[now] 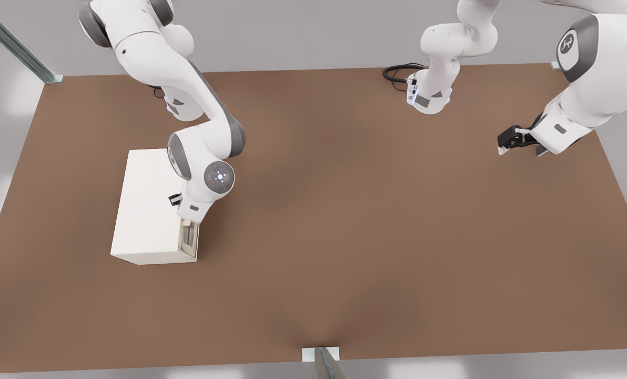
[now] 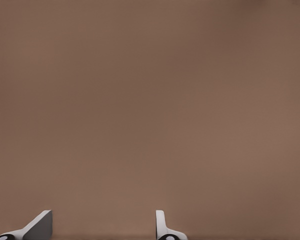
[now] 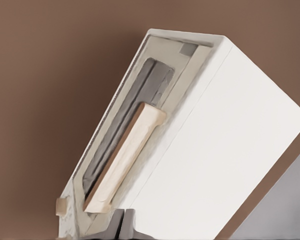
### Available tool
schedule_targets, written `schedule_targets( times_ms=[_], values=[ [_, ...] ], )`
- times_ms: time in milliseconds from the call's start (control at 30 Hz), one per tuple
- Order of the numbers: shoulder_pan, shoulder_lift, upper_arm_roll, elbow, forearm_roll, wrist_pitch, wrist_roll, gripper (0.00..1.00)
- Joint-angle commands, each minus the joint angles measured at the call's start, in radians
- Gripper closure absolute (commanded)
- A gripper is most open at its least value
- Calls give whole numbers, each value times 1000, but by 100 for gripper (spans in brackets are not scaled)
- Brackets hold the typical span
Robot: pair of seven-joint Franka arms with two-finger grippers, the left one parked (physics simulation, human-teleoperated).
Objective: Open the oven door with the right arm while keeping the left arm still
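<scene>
Right wrist view — gripper (image 3: 123,222) fingers pressed together, holding nothing, above one matte boxy oven door (image 3: 140,125) — one beige bar handle (image 3: 125,157).

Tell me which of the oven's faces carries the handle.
The oven door, the narrow face toward the front view's right: it alone has a dark glass window and beige bar handle. The other faces are plain white. The gripper sits above it, fingers together.

The right arm (image 1: 187,89) reaches down from the upper left of the frame over the white oven (image 1: 148,208); its gripper (image 1: 187,218) is hidden behind the wrist, just above the oven door (image 1: 189,239). The brown table (image 1: 371,237) fills most of the frame.
</scene>
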Motion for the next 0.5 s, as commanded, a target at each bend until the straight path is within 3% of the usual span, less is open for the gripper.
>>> schedule_targets(
  times_ms=[0,133,467],
  values=[
    [10,-3,1,-31,-34,81,319,79],
    [24,4,1,-92,-33,116,529,79],
    [3,-3,0,-163,-36,149,560,79]
  ],
)
